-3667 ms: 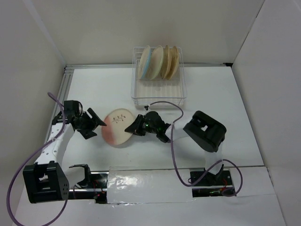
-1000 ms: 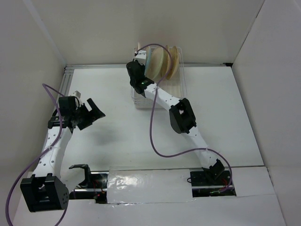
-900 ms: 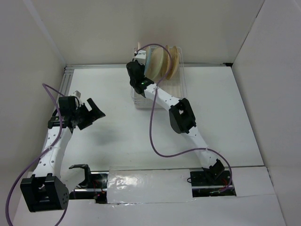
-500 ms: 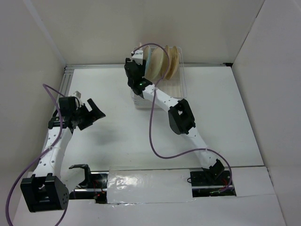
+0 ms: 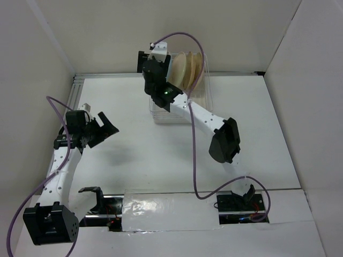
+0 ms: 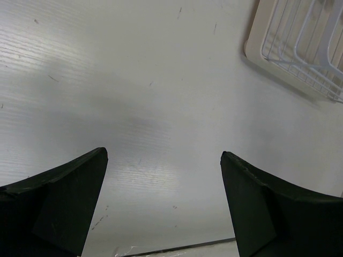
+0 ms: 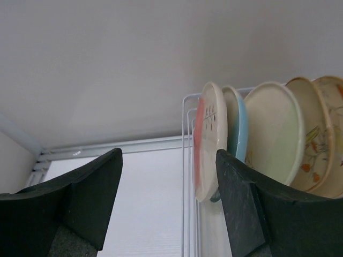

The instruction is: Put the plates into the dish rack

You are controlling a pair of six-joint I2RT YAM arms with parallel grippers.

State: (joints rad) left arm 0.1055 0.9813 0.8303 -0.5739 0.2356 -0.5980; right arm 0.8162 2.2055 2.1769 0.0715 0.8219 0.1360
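Several plates stand on edge in the white wire dish rack (image 5: pixel 202 103) at the back of the table. In the right wrist view they run left to right: pink-edged plate (image 7: pixel 208 140), blue one (image 7: pixel 239 124), green one (image 7: pixel 274 133), then two tan-speckled ones (image 7: pixel 312 140). My right gripper (image 7: pixel 167 155) is open just in front of the pink plate, gripping nothing. From above, the right gripper (image 5: pixel 150 60) hangs over the rack's left end and hides the pink plate; the tan plates (image 5: pixel 188 69) show beside it. My left gripper (image 5: pixel 105 128) is open and empty over the bare table.
The rack sits against the back wall (image 5: pixel 161 32), with a metal rail (image 5: pixel 107 76) running along the table's far edge. A corner of the rack (image 6: pixel 300 51) shows at the top right of the left wrist view. The right arm's purple cable (image 5: pixel 194 160) loops over the table.
The right gripper has opened and let go of the pink plate, which now stands in the rack. That gripper has risen and moved over to the rack. The left arm has barely moved.
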